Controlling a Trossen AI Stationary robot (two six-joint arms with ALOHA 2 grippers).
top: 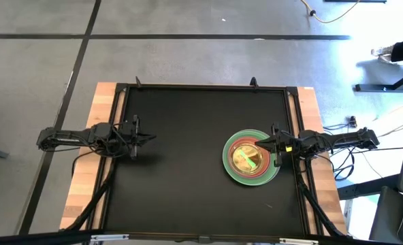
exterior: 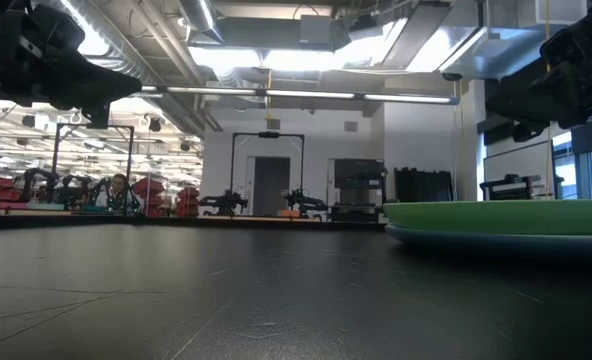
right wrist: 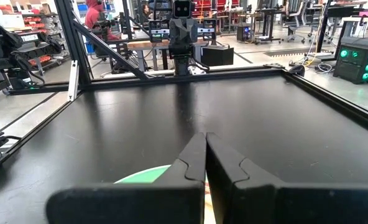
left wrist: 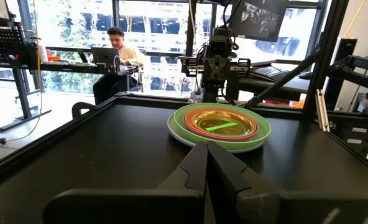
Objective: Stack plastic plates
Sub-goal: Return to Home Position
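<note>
A stack of plastic plates [top: 251, 158] rests on the black table near its right side: a pale plate lowest, a green one on it, then a reddish and an orange plate, with a small green striped piece on top [left wrist: 220, 126]. In the low view the green rim [exterior: 496, 217] lies over a bluish one. My right gripper [top: 259, 143] hovers above the stack's far right edge, fingers shut [right wrist: 204, 149]. My left gripper [top: 150, 137] waits at the table's left side, shut [left wrist: 207, 163], far from the stack.
The black table [top: 188, 116] is framed by a raised dark rim [top: 201, 87] with wooden margins at left and right. Bare tabletop lies between the two grippers. A person [left wrist: 117, 45] sits at a desk beyond the table.
</note>
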